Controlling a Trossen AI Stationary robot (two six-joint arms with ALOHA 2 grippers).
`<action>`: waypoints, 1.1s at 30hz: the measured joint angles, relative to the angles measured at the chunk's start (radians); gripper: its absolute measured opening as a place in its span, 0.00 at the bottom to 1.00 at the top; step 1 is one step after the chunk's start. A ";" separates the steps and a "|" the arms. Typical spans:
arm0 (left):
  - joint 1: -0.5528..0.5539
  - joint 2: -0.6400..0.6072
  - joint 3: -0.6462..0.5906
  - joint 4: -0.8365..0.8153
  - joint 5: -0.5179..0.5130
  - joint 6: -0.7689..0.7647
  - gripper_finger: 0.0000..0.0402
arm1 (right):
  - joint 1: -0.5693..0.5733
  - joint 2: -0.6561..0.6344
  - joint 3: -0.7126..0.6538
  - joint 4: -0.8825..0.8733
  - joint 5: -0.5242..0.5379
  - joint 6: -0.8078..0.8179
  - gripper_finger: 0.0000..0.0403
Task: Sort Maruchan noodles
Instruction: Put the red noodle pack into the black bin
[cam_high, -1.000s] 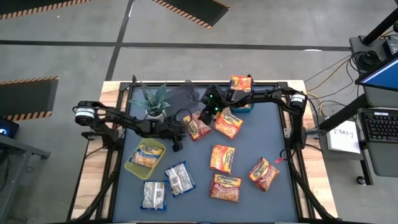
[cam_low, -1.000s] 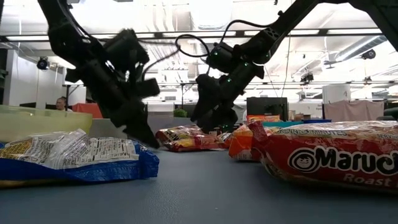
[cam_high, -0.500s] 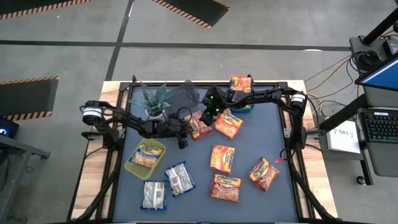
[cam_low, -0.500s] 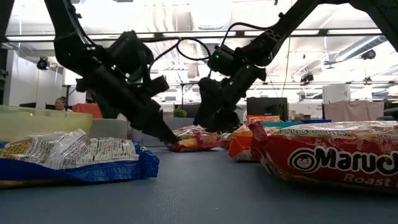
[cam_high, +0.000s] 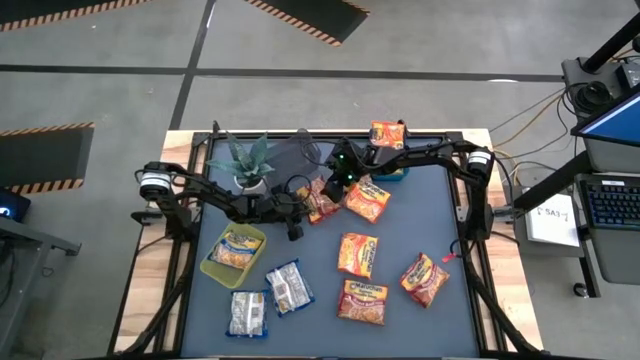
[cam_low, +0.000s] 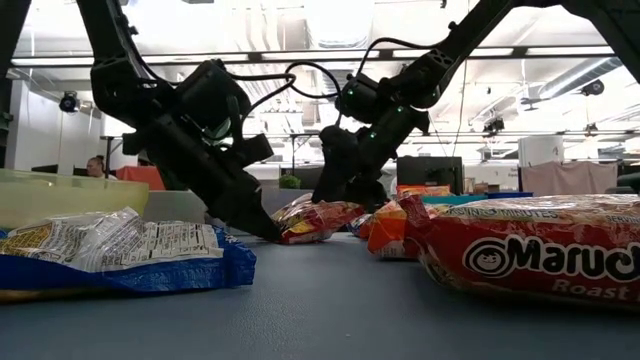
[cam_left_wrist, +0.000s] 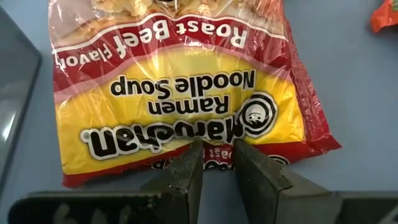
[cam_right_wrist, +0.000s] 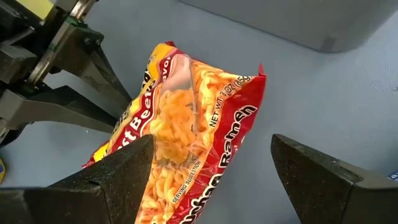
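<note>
Left gripper (cam_left_wrist: 216, 163) is touching the sealed edge of the roast beef packet (cam_left_wrist: 180, 93) around table's 12 o'clock, right gripper (cam_right_wrist: 211, 180) hovering wide above; thin pinch would risk slipping when lifting.

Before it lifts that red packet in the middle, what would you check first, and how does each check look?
1. Left gripper on the packet: ok, its fingers touch the bottom edge.
2. Pinch holds enough of the packet: cannot tell, only the edge seam sits between the fingers.
3. Right gripper lets go: ok, its fingers are spread wide on either side of the packet, not touching.
4. Arms apart: not ok, both grippers crowd over the same packet.
5. Neighbouring packet out of the way: ok, it lies beside, not on top.
6. Yellow bin has room: ok, one packet inside.
</note>
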 joint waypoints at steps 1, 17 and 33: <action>0.000 0.000 0.000 -0.002 0.000 0.000 0.19 | 0.000 0.000 0.000 0.000 0.000 0.000 0.78; 0.000 0.000 -0.001 -0.012 0.000 -0.003 0.19 | 0.000 0.000 -0.052 0.099 -0.007 0.001 0.78; 0.000 0.001 -0.003 0.010 0.000 -0.003 0.19 | 0.027 0.000 -0.144 0.318 -0.071 0.113 0.75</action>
